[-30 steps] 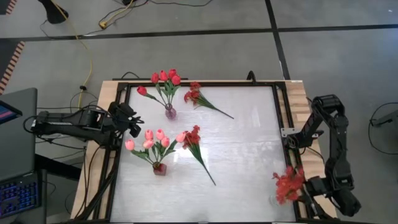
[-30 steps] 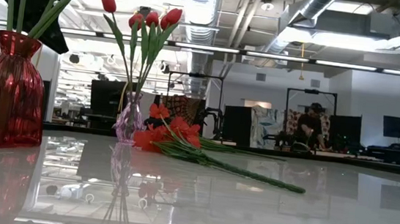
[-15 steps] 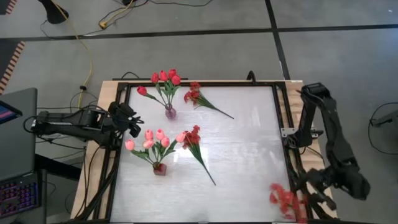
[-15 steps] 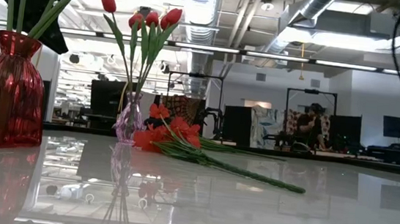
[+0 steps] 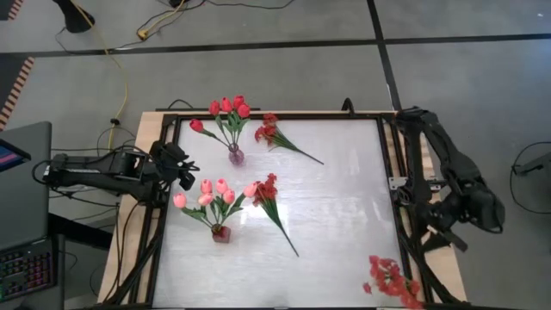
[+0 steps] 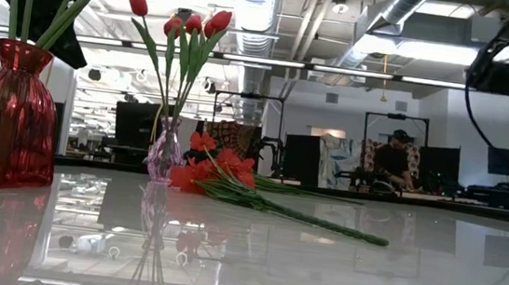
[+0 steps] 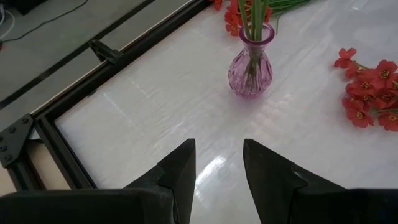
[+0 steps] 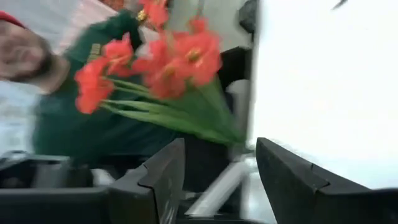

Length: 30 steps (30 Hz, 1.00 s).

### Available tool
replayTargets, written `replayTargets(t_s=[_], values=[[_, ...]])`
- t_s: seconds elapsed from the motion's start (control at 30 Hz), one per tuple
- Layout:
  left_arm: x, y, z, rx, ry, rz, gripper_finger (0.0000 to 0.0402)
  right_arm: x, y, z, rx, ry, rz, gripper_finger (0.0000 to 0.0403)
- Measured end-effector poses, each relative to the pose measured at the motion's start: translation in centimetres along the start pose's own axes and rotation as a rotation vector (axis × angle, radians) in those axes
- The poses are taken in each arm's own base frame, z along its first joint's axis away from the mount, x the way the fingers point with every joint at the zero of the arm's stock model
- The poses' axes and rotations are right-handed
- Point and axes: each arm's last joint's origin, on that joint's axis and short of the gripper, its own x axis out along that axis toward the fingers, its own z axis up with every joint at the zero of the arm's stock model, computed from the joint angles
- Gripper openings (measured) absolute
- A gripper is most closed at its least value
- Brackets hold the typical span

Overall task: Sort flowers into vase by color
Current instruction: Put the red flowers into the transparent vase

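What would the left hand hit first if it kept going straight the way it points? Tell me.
Most likely the small purple vase holding red tulips. The left hand is open and empty, and the bare white table lies between it and the vase. Depth is hard to judge, so it might touch the tabletop first.

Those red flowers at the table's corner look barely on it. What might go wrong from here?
The red spray sits right at the table's near right corner, so it may slip off. The right claw is open and off past the table's right side; reaching back could knock it. A person stands close behind that spray.
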Motion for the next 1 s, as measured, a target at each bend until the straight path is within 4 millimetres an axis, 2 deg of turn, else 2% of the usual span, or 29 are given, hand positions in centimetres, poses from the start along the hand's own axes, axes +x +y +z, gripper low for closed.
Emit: replayTargets(t_s=[0.17,0.47,0.63,0.8,0.93,1.0], values=[[0.0,0.0,0.0,0.000,0.000,0.000,0.0123,-1.7,-0.1,2.4,-0.080,-0.086,-0.127,0.0223],[0.0,0.0,0.0,0.001,0.000,0.001,0.0123,-3.7,1.1,5.2,-0.199,-0.272,-0.133,0.0223],[0.0,0.0,0.0,0.008,0.001,-0.001,0.0123,-4.9,2.7,7.0,-0.418,-0.469,-0.153,0.0223],[0.0,0.0,0.0,0.008,0.003,-0.004,0.0123,-5.8,4.1,8.2,-0.585,-0.682,-0.276,0.0223],[0.0,0.0,0.0,0.008,0.005,-0.007,0.0123,-6.1,5.5,8.8,-0.615,-0.695,-0.304,0.0223],[0.0,0.0,0.0,0.008,0.005,-0.007,0.0123,-6.1,6.9,9.0,-0.640,-0.681,-0.295,0.0223]])
